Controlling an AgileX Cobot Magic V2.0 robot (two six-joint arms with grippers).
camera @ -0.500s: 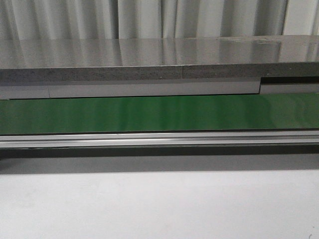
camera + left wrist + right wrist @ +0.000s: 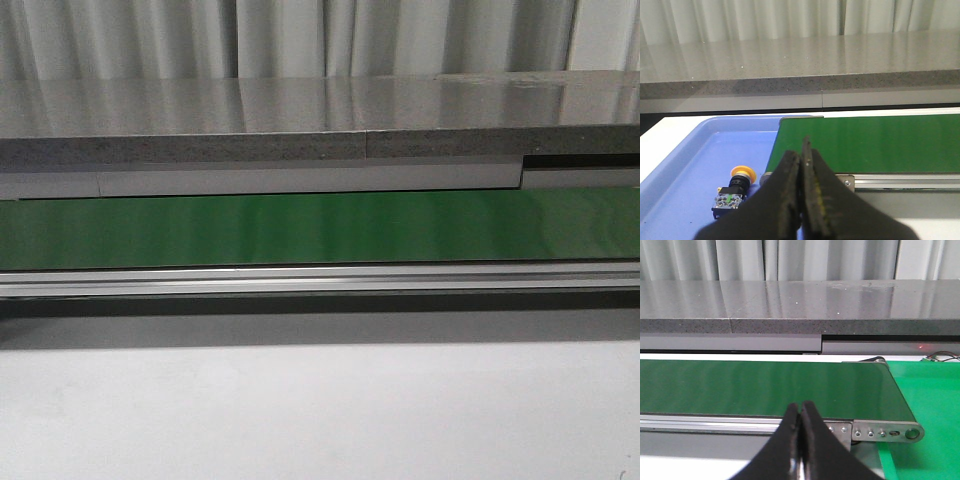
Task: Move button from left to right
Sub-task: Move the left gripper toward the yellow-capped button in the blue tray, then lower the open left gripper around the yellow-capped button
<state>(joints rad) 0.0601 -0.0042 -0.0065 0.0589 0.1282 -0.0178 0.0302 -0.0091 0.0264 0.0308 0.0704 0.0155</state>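
The button [image 2: 735,189] lies on its side in a blue tray [image 2: 695,150] in the left wrist view, its yellow-orange cap toward the conveyor and its dark body showing a green mark. My left gripper [image 2: 802,150] is shut with nothing in it, held near the tray's conveyor-side edge, apart from the button. In the right wrist view my right gripper [image 2: 800,409] is shut and empty, in front of the end of the green conveyor belt [image 2: 765,385]. Neither gripper nor the button shows in the front view.
The green belt [image 2: 320,228] runs across the front view behind an aluminium rail [image 2: 320,278], with a grey stone counter [image 2: 300,120] behind it. A green surface [image 2: 930,405] lies past the belt's roller end bracket [image 2: 887,431].
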